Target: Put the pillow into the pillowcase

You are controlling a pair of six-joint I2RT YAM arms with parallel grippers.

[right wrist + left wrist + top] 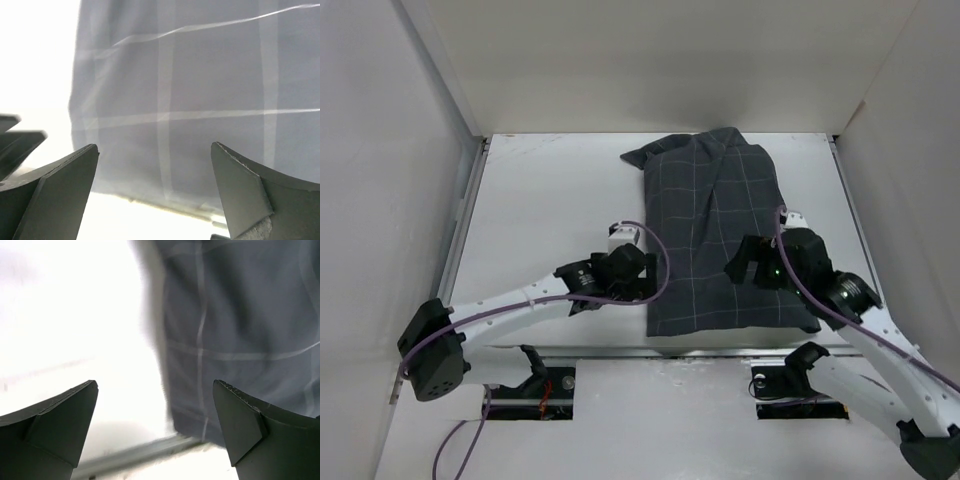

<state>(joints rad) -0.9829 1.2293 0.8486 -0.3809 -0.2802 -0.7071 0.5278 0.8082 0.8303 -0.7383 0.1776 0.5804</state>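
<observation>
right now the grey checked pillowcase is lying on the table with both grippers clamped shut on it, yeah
Not quite. The pillowcase does lie on the table, but the left wrist and right wrist views show the left gripper and the right gripper open, with their fingers spread wide and gripping nothing.

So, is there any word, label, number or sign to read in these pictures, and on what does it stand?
None can be read in any view.
The pillowcase bears only pale grid lines.
The left gripper and right gripper show no readable lettering.
</observation>
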